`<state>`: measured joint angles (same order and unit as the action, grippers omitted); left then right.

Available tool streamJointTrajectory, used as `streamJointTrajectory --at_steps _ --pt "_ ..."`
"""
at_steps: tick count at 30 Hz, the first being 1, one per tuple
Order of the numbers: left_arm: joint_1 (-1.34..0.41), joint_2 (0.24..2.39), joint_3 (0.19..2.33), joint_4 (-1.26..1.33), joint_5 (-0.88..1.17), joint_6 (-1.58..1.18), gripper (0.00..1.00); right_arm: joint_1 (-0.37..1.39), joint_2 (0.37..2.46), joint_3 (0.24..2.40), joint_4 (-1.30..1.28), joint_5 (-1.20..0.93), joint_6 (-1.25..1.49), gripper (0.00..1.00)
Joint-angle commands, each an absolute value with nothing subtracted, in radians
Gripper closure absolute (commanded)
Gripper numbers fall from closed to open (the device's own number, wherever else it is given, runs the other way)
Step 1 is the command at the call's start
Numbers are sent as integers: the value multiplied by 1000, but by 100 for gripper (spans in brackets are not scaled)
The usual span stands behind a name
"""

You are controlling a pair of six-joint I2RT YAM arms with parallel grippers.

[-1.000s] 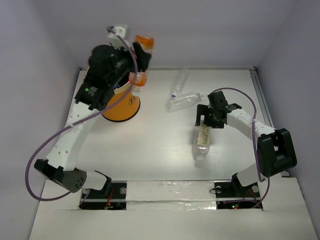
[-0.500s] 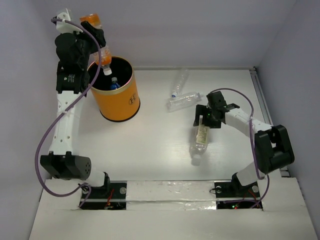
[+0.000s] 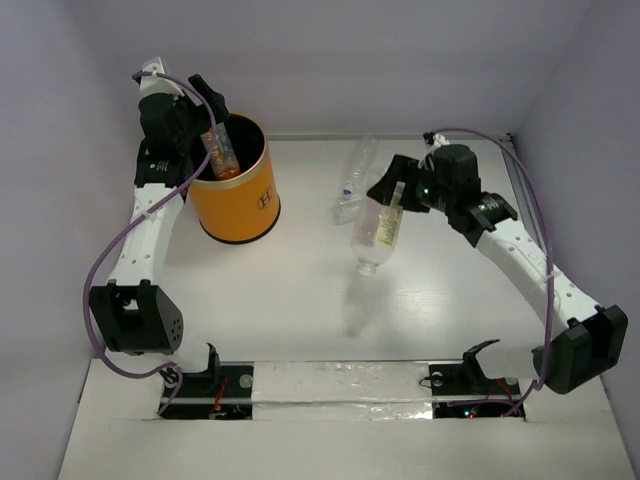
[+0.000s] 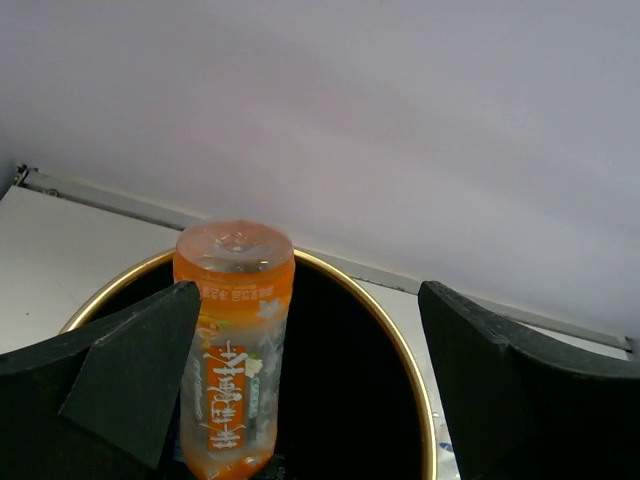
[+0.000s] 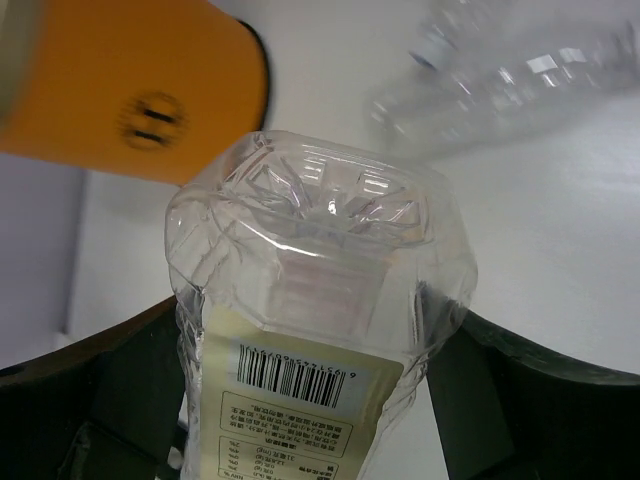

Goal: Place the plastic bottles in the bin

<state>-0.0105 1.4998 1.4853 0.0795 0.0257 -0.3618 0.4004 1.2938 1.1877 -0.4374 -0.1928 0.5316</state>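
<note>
Orange bottle (image 4: 234,345) inside bin (image 3: 245,205); left pincer (image 4: 308,300) spread; right pincer (image 3: 393,195) pinches cream-labelled bottle (image 3: 377,228).

Your overhead view looks steeply down on the table (image 3: 300,290) from its near edge. Left wrist looks close into the bin (image 4: 340,380) between its jaws. Right wrist, blurred, appears to share it beyond its jaws.

You had a white table (image 3: 300,300) enclosed on three sides by plain, pale lavender-grey walls: a back wall (image 3: 420,60), a left wall (image 3: 50,180) and a right wall (image 3: 595,110). A thin rail (image 4: 100,197) ran along the joint between table and wall. A strip of glossy tape (image 3: 340,380) crossed the near edge. Lighting was even and diffuse; shadows on the table were soft.
</note>
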Motion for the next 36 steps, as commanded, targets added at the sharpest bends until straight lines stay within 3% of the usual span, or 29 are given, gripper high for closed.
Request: streamJointTrajectory --at_steps 1,4,7,10,11,13,14,19,23,29,36 --pt "-3 1414 1525 144 63 -383 9 454 1288 1385 -347 -239 606 28" --pt "-3 1341 1519 86 57 -408 4 514 1368 1573 -298 -226 649 28" --pt "-3 1231 1451 69 89 -439 8 561 1472 1751 -215 -207 695 28" --pt "-3 1116 1375 14 138 -465 25 617 1598 1949 -158 -175 729 27" --pt "-3 1086 1352 2 149 -482 43 646 1632 2001 -144 -145 730 28" --pt "-15 1002 1298 -76 149 -494 61 669 1739 2162 -121 -118 735 27" --pt "-27 980 1284 -107 120 -497 75 678 1779 2218 -114 -98 736 27" --pt "-158 867 1212 -253 -12 -480 93 738 2009 2478 -32 52 701 26" --pt "-215 841 1213 -325 -157 -437 100 758 2130 2581 57 174 670 26" --pt "-281 887 1279 -354 -239 -397 100 790 2278 2692 139 330 557 26" --pt "-324 917 1359 -380 -255 -393 100 821 2385 2697 156 313 390 24"
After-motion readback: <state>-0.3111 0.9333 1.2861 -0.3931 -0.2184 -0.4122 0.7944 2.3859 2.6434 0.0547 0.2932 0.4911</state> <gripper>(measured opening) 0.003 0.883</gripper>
